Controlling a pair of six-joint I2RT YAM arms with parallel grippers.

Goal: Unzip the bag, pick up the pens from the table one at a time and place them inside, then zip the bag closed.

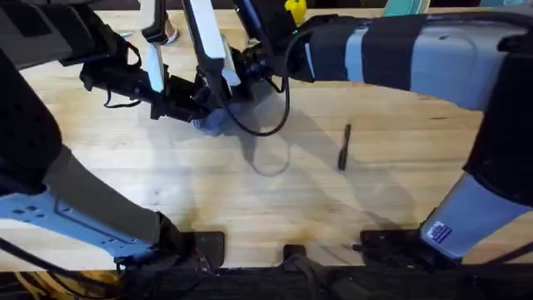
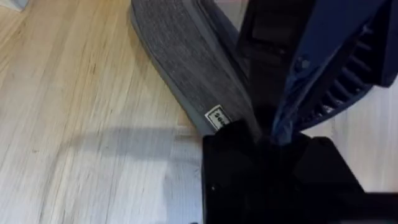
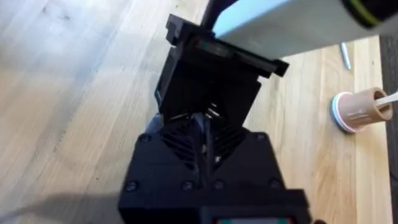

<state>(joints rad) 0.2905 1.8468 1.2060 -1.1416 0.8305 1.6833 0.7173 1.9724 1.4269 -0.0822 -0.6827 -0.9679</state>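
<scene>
Both arms are bunched up over the bag [image 1: 215, 122] at the far side of the tabletop [image 1: 275, 208]. It's a grey-blue pouch of woven, denim-looking fabric with a rounded, elongated shape, and in the left wrist view you can see its ribbed weave and a small white label sewn into the seam, right against the left pincer [image 2: 264, 134].

That pincer sits at the end of the bag and looks closed on the fabric edge there, though its black body hides most of the contact. The right pincer [image 3: 205, 124] is jammed nose to nose with the other arm's black block, and its fingers are together.

Two pens [image 1: 344, 147] counted: one slim, dark, straight, lying loose on the wood well off to the side of both pincers, the other slim and silver-blue, past the right pincer.

The tabletop is light butcher-block with long plank grain. Past the right pincer stands one tan ribbed cup thing on a pink base [image 3: 359, 111].
</scene>
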